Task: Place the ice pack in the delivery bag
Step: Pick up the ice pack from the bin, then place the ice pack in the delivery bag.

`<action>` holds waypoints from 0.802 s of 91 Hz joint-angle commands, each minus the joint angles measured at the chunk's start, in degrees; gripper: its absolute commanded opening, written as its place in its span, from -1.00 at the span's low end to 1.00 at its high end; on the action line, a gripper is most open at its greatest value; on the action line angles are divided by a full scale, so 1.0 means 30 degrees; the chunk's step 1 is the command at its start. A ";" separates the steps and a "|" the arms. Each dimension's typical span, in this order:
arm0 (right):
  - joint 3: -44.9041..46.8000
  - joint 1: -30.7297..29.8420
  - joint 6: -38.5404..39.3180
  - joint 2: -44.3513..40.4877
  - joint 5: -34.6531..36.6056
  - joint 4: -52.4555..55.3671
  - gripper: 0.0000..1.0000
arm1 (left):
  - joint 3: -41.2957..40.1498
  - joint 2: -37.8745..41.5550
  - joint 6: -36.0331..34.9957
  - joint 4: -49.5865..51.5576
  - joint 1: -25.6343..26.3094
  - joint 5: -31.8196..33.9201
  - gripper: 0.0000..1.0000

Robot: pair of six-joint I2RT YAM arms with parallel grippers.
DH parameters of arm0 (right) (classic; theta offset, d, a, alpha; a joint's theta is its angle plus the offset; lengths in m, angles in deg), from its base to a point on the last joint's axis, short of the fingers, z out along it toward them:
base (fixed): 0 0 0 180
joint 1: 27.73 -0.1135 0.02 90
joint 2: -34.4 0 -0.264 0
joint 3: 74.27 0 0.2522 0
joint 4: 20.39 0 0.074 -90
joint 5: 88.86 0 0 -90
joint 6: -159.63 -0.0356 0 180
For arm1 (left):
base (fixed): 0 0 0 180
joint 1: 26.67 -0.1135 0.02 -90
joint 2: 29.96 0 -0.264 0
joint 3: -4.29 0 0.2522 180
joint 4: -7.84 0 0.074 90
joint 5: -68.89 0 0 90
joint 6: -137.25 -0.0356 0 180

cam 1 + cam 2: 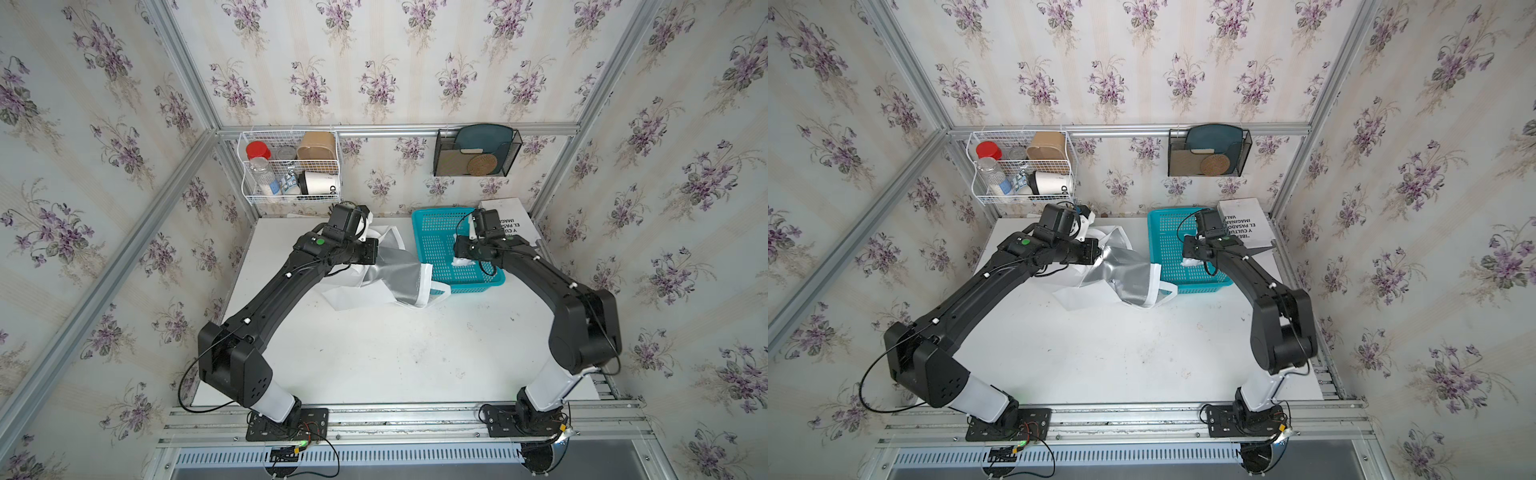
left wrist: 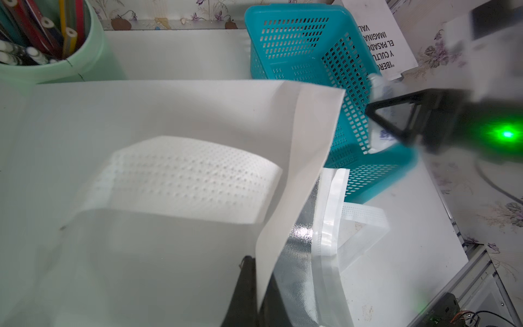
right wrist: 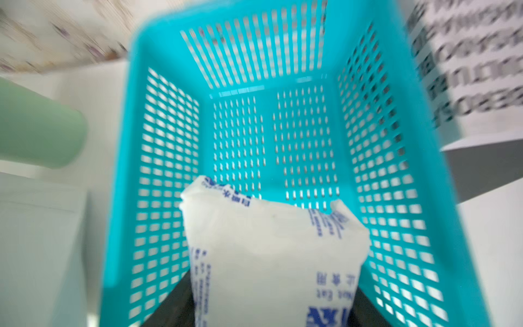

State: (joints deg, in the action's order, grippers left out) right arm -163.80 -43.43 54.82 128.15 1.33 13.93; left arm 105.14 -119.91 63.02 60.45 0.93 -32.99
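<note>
Ice pack clamped in the right gripper, inside the basket.
Both jaws are part-closed on one end of the pack, which stands over the basket floor, outside the bag. Left gripper is pinched tight on the bag's raised white edge, with silver lining showing beside it. On the table the bag lies touching the basket's side.

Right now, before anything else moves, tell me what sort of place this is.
Probably a robot test cell dressed as a home corner: floral wallpaper panels on an aluminium frame, a wire rack of jars and cups on the back wall, and two arms bolted beside a white table.
</note>
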 commanded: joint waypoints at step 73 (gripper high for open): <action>0.3492 -0.8128 -0.3945 -0.0532 -0.5151 -0.9097 -0.12 | -0.1385 0.1158 0.0596 -0.1147 -0.0175 -0.0944 -1.00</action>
State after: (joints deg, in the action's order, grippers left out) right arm -151.69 -66.55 42.45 124.77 -14.41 -12.10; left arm 101.38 -117.14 64.42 58.71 0.53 -35.33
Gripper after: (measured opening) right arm 0.628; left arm 0.064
